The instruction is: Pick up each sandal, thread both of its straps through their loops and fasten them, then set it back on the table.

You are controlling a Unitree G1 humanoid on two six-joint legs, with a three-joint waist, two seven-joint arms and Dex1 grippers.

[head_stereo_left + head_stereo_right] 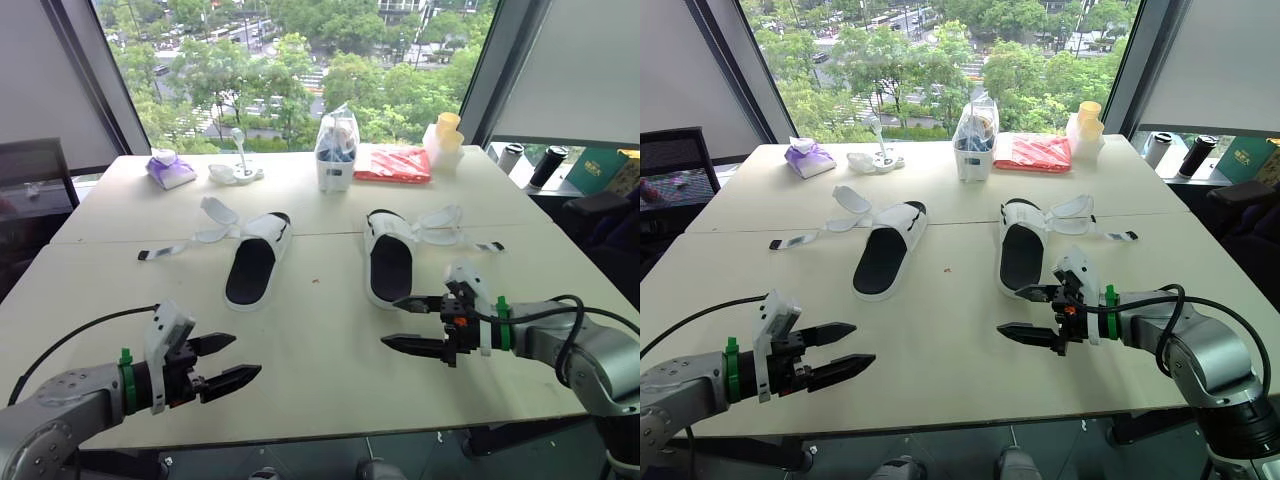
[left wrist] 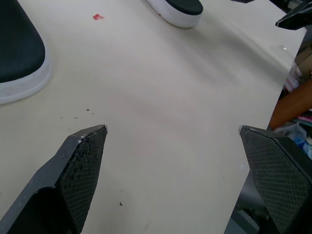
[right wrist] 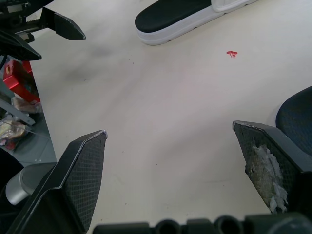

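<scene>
Two white sandals with black footbeds lie on the pale table (image 1: 310, 350), toes away from me. The left sandal (image 1: 252, 264) has its unfastened straps (image 1: 205, 232) spread out to its left. The right sandal (image 1: 389, 262) has loose straps (image 1: 450, 228) trailing to its right. My left gripper (image 1: 247, 355) hovers open over the table's near edge, short of the left sandal and holding nothing. My right gripper (image 1: 389, 320) is open too, just in front of the right sandal's heel and apart from it. The left wrist view catches both sandals' heel ends (image 2: 19, 53) (image 2: 178, 9).
At the far side stand a white box with a bag (image 1: 337, 150), a red packet (image 1: 393, 164), yellow cups (image 1: 446, 140), a purple pack (image 1: 170, 169) and a small white stand (image 1: 238, 170). A red speck (image 1: 313, 279) lies between the sandals. A black chair (image 1: 30, 175) stands left.
</scene>
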